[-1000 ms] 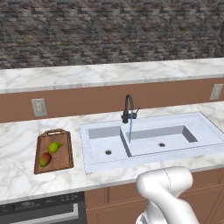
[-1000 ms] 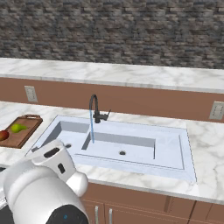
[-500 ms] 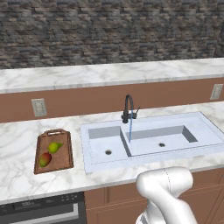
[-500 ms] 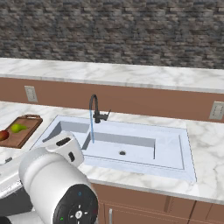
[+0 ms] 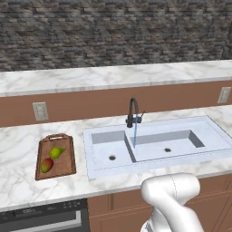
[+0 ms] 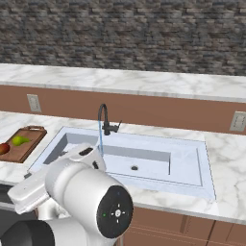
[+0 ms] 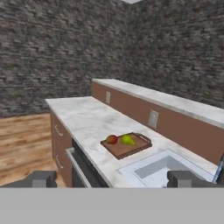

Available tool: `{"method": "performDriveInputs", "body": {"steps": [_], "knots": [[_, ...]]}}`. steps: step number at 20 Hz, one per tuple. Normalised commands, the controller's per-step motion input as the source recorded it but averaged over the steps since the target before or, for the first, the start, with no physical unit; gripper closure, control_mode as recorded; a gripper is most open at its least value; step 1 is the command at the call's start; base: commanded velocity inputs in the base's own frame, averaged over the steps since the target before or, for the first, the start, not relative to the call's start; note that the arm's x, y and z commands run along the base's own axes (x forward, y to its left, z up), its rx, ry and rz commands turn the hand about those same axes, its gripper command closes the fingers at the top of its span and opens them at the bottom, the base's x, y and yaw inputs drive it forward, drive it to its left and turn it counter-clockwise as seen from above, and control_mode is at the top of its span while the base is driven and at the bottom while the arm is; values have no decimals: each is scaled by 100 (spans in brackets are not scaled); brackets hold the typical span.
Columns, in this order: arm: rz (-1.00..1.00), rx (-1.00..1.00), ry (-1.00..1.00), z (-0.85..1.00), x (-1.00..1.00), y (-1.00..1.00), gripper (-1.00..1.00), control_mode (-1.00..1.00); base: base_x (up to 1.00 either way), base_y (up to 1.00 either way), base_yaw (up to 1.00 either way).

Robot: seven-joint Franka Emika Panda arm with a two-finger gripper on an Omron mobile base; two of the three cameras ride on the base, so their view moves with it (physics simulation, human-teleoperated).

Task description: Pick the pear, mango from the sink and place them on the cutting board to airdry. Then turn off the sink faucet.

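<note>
On the board (image 5: pixel 56 156) lay pear (image 5: pixel 56 152) and mango (image 5: pixel 46 165); water ran, so the faucet (image 5: pixel 133 112) lever came next. Gripper (image 7: pixel 112 178) spread, empty.

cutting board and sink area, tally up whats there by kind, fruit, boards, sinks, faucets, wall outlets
Fruit: 2, the pear and the mango, both on the board
Cutting board: 1
Sink: 1, double basin
Sink faucet: 1, water running
Wall outlets: 2, one left, one right
Total: 7
</note>
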Motion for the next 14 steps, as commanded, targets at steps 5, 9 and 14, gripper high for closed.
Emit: {"method": "performDriveInputs", "body": {"steps": [5, 9, 14], "knots": [[1, 0, -5, -26, 21, 0, -100, -100, 0, 0, 0], [0, 1, -5, -19, 14, -1, -100, -100, 0, 0, 0], [-5, 0, -8, -22, 7, -1, -100, -100, 0, 0, 0]]}}
